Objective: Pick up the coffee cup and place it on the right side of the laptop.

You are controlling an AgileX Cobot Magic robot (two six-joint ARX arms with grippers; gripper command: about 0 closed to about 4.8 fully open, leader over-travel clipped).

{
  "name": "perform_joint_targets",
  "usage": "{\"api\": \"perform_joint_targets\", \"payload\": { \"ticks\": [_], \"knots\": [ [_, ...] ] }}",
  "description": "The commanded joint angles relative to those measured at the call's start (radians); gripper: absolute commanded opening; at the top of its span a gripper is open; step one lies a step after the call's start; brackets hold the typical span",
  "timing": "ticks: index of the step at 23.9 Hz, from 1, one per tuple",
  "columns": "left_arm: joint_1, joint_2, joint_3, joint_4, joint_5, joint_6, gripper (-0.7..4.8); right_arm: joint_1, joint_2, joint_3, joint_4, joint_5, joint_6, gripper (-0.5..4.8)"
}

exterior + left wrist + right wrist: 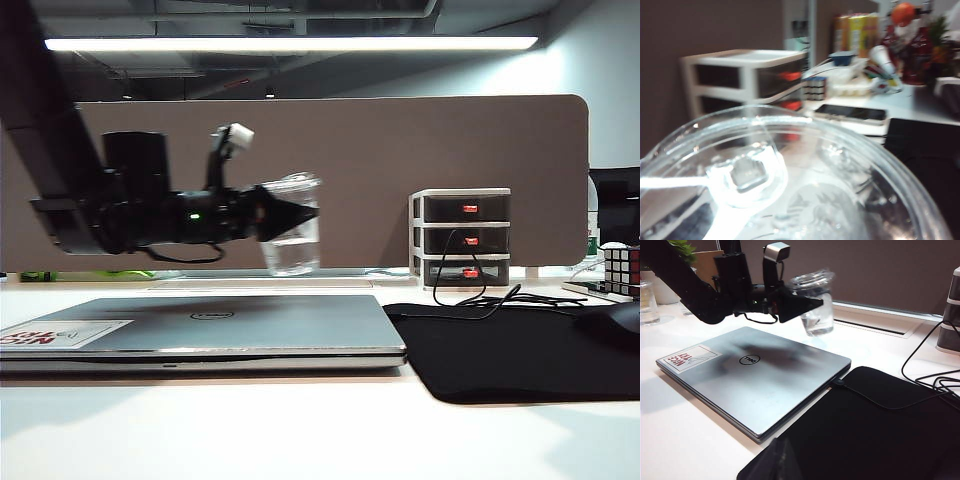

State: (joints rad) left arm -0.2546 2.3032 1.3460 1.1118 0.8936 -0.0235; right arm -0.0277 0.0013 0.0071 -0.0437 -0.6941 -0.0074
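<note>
The coffee cup (295,255), clear plastic with a lid, hangs in the air over the far edge of the closed silver laptop (200,325). My left gripper (298,212) reaches in from the left and is shut on the cup's upper part. The right wrist view shows the same grip (805,305) on the cup (817,322), above the laptop (755,380). In the left wrist view the cup's lid (790,190) fills the lower half of the frame and hides the fingers. Of my right gripper (782,462) only a dark tip shows, low over the black mat's near corner.
A black mat (510,350) lies right of the laptop, with a black cable (480,295) across it. A stacked mini drawer unit (462,237) stands behind it by the brown partition. A puzzle cube (622,268) sits at the far right.
</note>
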Motion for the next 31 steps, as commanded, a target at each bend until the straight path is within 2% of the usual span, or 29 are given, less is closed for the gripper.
{"api": "perform_joint_targets", "payload": {
  "ticks": [1, 11, 16, 24, 31],
  "knots": [
    [-0.055, -0.011, 0.004, 0.039, 0.005, -0.020, 3.39, 0.001, -0.001, -0.006, 0.010, -0.008, -0.001, -0.01],
    [-0.248, -0.010, 0.004, 0.030, 0.005, -0.044, 3.40, 0.001, -0.001, -0.006, 0.010, -0.043, -0.001, -0.01],
    [-0.354, -0.008, 0.004, -0.072, 0.001, -0.028, 3.40, 0.001, -0.001, -0.006, 0.010, -0.053, 0.000, -0.01],
    [-0.408, -0.007, 0.004, -0.234, -0.014, 0.134, 3.40, 0.001, -0.001, -0.006, 0.010, -0.076, 0.000, -0.01],
    [-0.415, 0.018, 0.004, -0.235, -0.026, 0.148, 3.40, 0.001, -0.001, -0.006, 0.010, -0.091, -0.001, -0.01]
  ]
}}
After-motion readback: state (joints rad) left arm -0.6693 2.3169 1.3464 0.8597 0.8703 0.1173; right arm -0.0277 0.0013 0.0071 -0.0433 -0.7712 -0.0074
